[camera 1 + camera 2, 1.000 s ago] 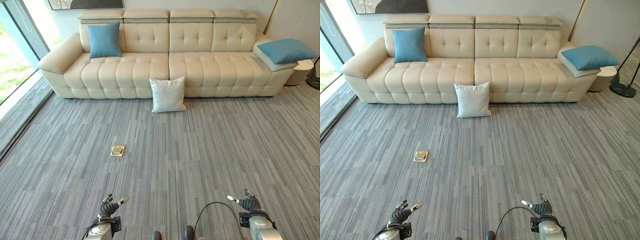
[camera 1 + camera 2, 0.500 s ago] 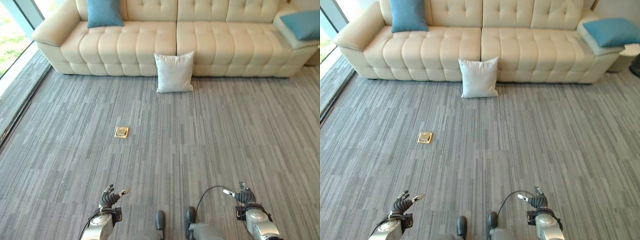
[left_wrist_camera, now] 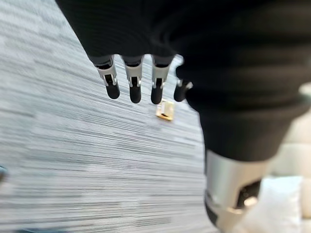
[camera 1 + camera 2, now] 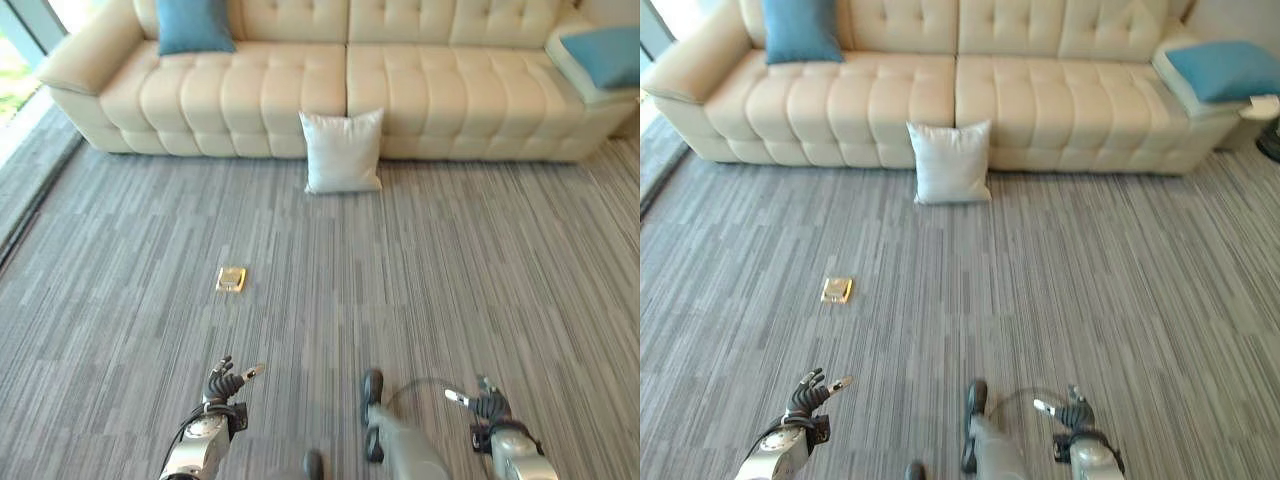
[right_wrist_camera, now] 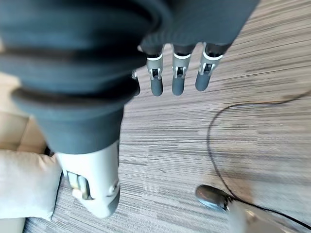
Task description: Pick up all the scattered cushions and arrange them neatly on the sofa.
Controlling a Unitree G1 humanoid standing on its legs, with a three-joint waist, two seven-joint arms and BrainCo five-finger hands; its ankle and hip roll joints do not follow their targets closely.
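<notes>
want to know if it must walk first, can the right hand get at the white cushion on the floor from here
Probably not. The right hand hangs open low in view, while the white cushion leans against the sofa far across bare carpet; nothing blocks the way.

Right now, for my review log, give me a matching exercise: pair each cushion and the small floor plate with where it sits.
Things:
1. white square cushion
2. blue cushion by the window side
3. blue cushion on the far side
4. small brass floor plate

Places:
A. flat on the sofa's right armrest
B. set in the grey carpet
C. propped against the sofa's backrest, on the left seat
D. on the floor, leaning against the sofa front

Pairs: 1-D, 2-C, 3-A, 4-B
</notes>
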